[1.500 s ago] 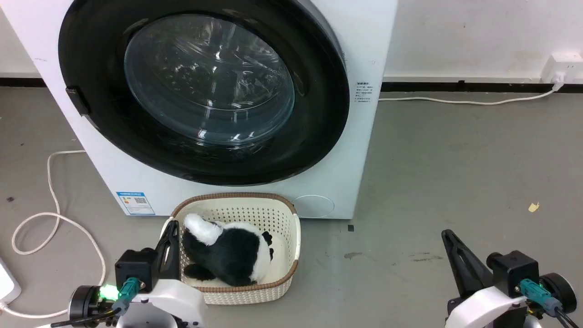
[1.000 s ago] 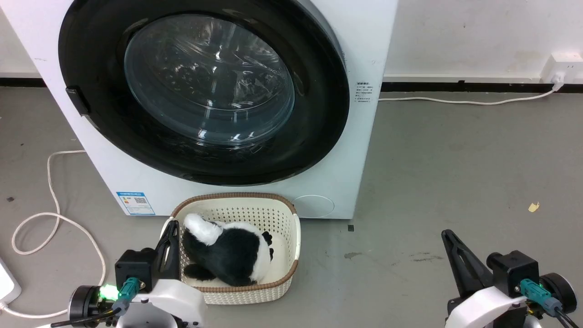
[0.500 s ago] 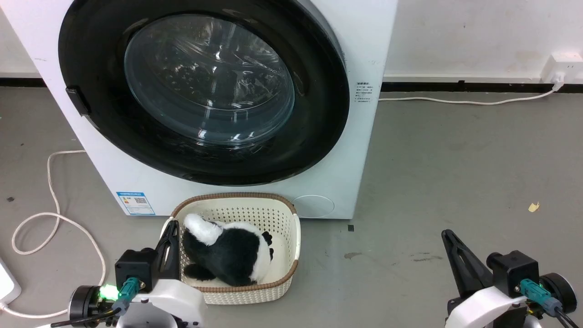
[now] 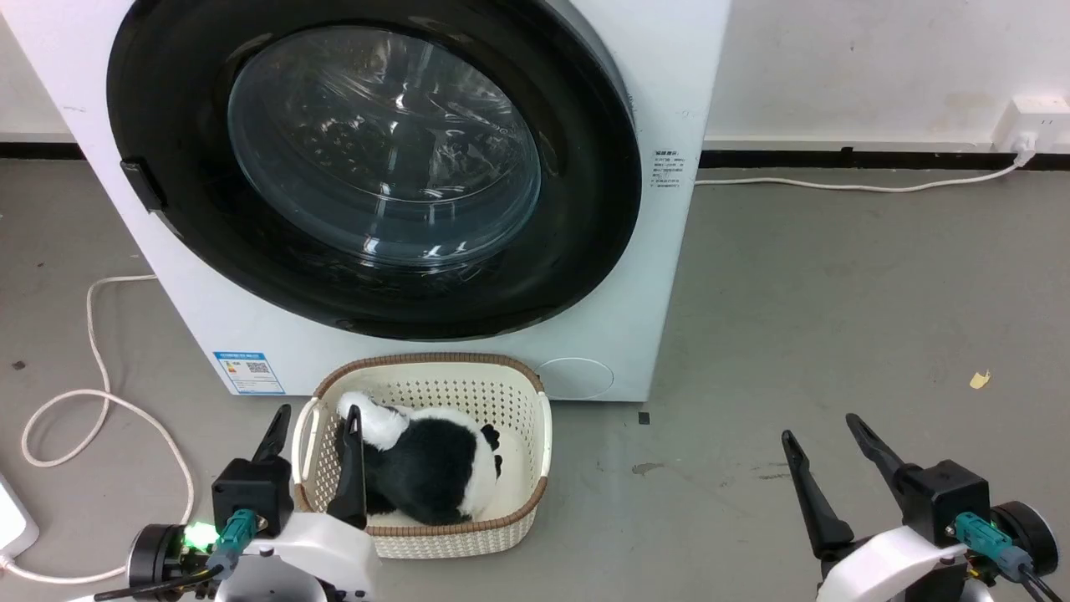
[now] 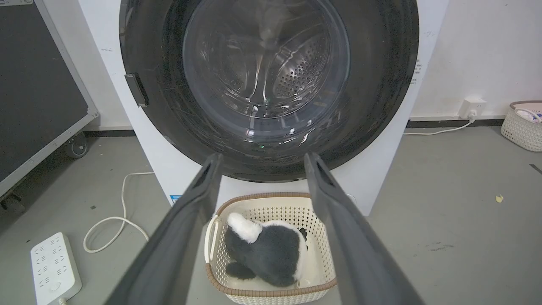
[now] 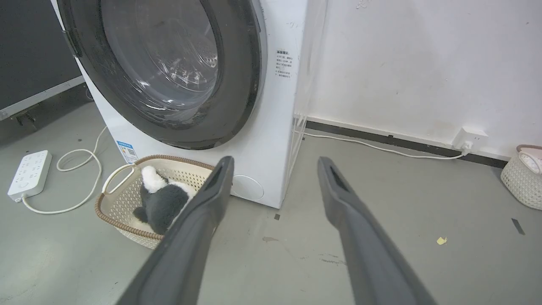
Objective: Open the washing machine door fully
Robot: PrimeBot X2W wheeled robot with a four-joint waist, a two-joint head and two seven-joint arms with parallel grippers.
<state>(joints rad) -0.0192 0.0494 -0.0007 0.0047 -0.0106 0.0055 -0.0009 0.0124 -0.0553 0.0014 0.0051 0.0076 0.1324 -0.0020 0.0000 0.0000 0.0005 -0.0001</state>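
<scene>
Operator: What do we have on the left?

Technician: A white power strip (image 5: 55, 267) lies on the floor at far left. Our left gripper (image 4: 318, 414) sits low, its two fingers spread apart with nothing between them. In the head view they show on either side of the left rim of the basket (image 4: 430, 359), which holds a black-and-white plush toy (image 4: 426, 468).

Operator: And the washing machine door (image 4: 384, 142)?

Technician: It stands upright, ahead of and above both grippers. It appears shut against the white cabinet (image 4: 652, 276), so we judge the opening not yet begun. A small dark tab (image 4: 142, 186) projects from the door's left rim. We take it for the pull point but cannot confirm this.

Operator: Which arm is nearer?

Technician: The left. The tab lies up and slightly left of its fingers. Our right gripper (image 4: 820, 426), also spread and empty, sits above bare floor to the right of the door's edge.

Operator: Any caution?

Technician: We expect the reach must clear the basket, which stands just in front of the door.
</scene>
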